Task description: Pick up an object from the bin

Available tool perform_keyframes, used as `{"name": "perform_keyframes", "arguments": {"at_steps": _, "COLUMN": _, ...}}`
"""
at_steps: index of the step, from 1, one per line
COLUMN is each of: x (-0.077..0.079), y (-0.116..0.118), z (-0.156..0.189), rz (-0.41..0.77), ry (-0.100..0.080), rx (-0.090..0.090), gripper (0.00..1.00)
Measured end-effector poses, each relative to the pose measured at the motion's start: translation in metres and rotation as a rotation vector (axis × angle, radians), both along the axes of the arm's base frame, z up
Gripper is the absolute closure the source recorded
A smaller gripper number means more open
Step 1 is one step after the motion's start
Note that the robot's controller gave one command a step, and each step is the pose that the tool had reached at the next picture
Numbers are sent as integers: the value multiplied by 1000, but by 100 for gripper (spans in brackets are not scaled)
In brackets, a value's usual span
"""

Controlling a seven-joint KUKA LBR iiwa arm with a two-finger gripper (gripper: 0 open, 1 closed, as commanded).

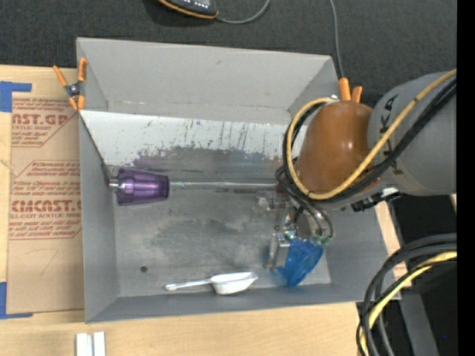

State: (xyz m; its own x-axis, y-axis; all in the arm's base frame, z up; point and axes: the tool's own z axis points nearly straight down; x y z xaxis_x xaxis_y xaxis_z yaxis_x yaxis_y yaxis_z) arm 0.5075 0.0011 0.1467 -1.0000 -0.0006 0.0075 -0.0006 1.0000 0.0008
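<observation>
My gripper [283,240] hangs low over the bin's front right corner, partly hidden under the arm's orange cover. Right below and beside it lies a crumpled blue thing [301,265], against the right wall near the front. The gripper touches or overlaps its upper left edge; whether it has hold of it I cannot tell. A white plastic spoon [220,282] lies along the front wall just left of the blue thing, bowl towards it.
A purple cup [141,188] lies on its side against the left wall, far from the gripper. The arm and its cables cover the bin's right rim.
</observation>
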Motion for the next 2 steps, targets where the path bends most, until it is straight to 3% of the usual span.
{"name": "perform_keyframes", "arguments": {"at_steps": 1, "x": 2, "y": 0, "z": 4, "rz": 0, "ry": -8, "rx": 0, "gripper": 0}}
{"name": "perform_keyframes", "arguments": {"at_steps": 2, "x": 49, "y": -116, "z": -74, "rz": 119, "ry": -7, "rx": 1, "gripper": 0}}
